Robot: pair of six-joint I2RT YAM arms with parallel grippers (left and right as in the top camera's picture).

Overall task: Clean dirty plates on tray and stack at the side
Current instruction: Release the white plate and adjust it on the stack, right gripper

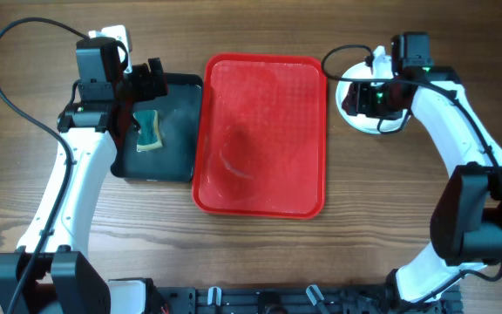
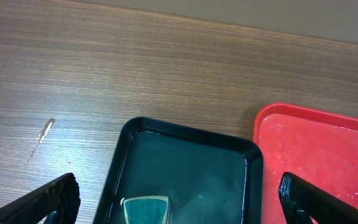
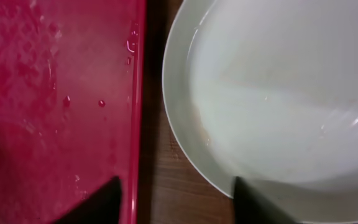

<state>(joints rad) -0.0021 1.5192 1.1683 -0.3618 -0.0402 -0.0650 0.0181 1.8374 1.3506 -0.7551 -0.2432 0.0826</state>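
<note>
The red tray lies in the middle of the table with no plate on it, only wet streaks. A white plate sits on the wood just right of the tray's far right corner. In the right wrist view the plate has a faint orange mark near its rim. No light blue plate shows. My right gripper hovers over the plate. Its fingers are open and empty, one over the tray's edge, one over the plate's rim. My left gripper is open and empty.
A black tray with water and a green sponge lies against the red tray's left side. In the left wrist view my left fingers straddle the black tray, the sponge between them, the red tray at right.
</note>
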